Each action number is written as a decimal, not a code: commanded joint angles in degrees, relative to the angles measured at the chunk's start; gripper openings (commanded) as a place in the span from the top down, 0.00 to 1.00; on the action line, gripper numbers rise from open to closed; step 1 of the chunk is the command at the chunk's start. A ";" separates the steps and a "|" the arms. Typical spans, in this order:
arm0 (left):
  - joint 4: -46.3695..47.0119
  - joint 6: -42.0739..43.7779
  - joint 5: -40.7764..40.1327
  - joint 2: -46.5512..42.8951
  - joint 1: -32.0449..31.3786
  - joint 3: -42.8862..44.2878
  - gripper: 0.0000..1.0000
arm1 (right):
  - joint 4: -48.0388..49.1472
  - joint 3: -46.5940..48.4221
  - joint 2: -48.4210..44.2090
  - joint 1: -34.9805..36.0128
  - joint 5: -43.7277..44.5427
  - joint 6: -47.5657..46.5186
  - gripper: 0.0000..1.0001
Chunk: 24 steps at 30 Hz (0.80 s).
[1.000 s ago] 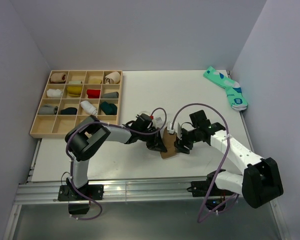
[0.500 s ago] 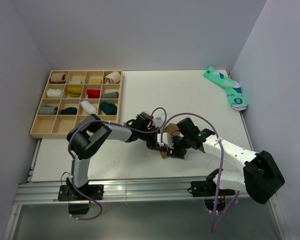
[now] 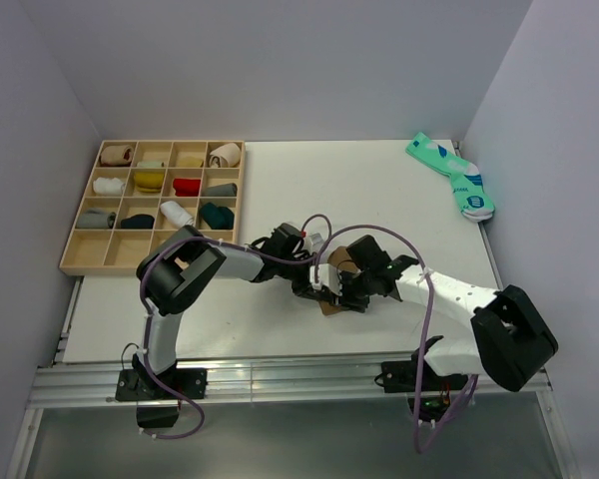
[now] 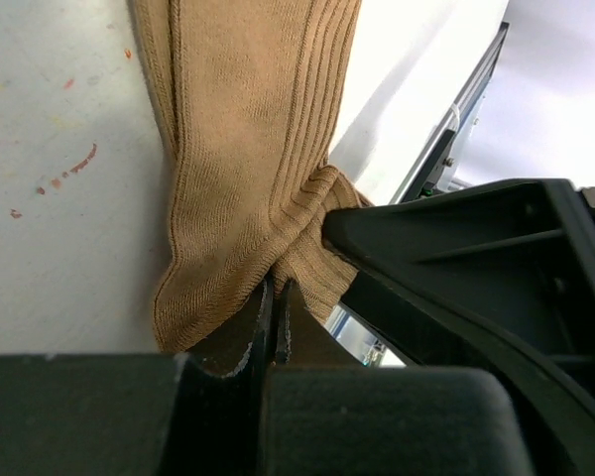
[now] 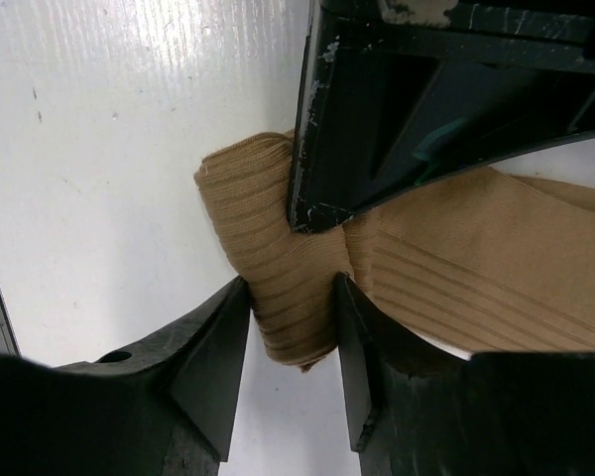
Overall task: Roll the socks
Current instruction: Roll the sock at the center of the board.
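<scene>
left end effector [image 4: 275, 293]: pressed together, pinching the edge of the tan sock [image 4: 248, 119] near its bunched end; same spot and same grip as a second ago.
right end effector [image 5: 290, 297]: its two fingers sit on either side of the sock's folded end, still closing, not yet pinching that fold. a second ago it stood spread just to the right of the sock; it has since slid left onto it and narrowed.
tan sock: lies on the table [image 3: 359, 190] near the front middle, between the two end effectors. from above only small tan patches show around the black fingers, less than a second ago. the ribbed length runs away from the left wrist camera, flat on the white surface.
contact: the two end effectors meet at the same bunch of fabric, almost touching each other.
right arm: forearm swung left, and its base link at lower right sits turned from a second ago.
teal pair [image 3: 454, 180]: far right corner, unmoved.
tray [image 3: 110, 269]: far left, rolled socks in its compartments, unchanged.
</scene>
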 commanded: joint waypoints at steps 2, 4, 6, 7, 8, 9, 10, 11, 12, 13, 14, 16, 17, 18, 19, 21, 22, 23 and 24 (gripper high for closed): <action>-2.45 0.47 -3.53 2.49 0.23 -1.64 1.00 | -0.18 1.38 2.90 0.50 -1.09 2.01 0.54; -2.18 0.20 -3.53 2.76 0.32 -1.73 1.00 | -0.80 1.64 3.87 0.50 -1.53 2.01 0.54; -1.92 -0.06 -3.61 2.93 0.41 -1.90 1.00 | -0.18 0.85 3.87 0.50 -1.36 2.18 0.51; -1.75 -0.24 -3.70 3.02 0.41 -1.99 1.00 | -0.09 0.68 3.78 0.50 -1.27 2.10 0.50; -1.57 -0.59 -3.79 3.11 0.58 -1.99 1.00 | -0.01 0.50 3.87 0.50 -1.53 2.10 0.50; -1.22 -0.76 -3.88 3.19 0.67 -2.17 1.00 | -0.18 0.59 4.04 0.50 -1.79 2.45 0.51; -0.96 -0.94 -3.97 3.20 0.76 -2.25 1.00 | -0.44 0.68 4.48 0.50 -2.06 2.45 0.55; -0.78 -1.38 -4.05 3.37 0.76 -2.34 1.00 | -1.14 0.94 4.74 0.59 -2.58 2.54 0.57; -0.52 -1.47 -4.05 3.55 0.76 -2.52 1.00 | -1.24 1.20 4.92 0.50 -2.76 2.89 0.60; 0.18 -1.82 -4.23 3.55 0.85 -2.61 1.00 | -1.41 1.29 5.18 0.42 -2.85 3.24 0.66; 0.80 -2.08 -4.32 3.55 0.85 -2.95 0.99 | -1.85 1.81 5.80 0.41 -2.85 3.59 0.68; 2.29 -3.05 -4.67 3.28 0.85 -3.83 0.96 | -2.38 2.17 6.59 0.24 -3.02 4.20 0.73; 2.99 -3.75 -5.19 2.85 0.85 -4.27 0.95 | -2.73 2.52 7.38 0.15 -3.11 4.38 0.74; 3.96 -4.28 -5.20 2.67 0.85 -5.32 0.95 | -3.08 2.70 7.73 0.06 -3.37 4.64 0.74; 5.36 -4.63 -5.28 2.49 0.85 -5.77 0.93 | -3.60 2.96 8.26 -0.55 -3.90 4.65 0.75; 6.16 -5.25 -6.42 1.88 0.85 -6.73 0.91 | -5.89 4.54 9.83 -1.60 -5.13 4.47 0.78; 6.60 -5.42 -6.78 1.53 0.85 -7.17 0.90 | -6.85 5.15 10.54 -2.22 -6.70 4.30 0.79; 7.65 -5.77 -7.13 0.74 0.85 -8.13 0.89 | -8.51 6.46 10.98 -3.61 -7.59 4.21 0.80; 7.75 -5.86 -8.44 0.39 0.76 -8.40 0.88 | -9.23 7.17 12.21 -4.41 -8.20 4.29 0.80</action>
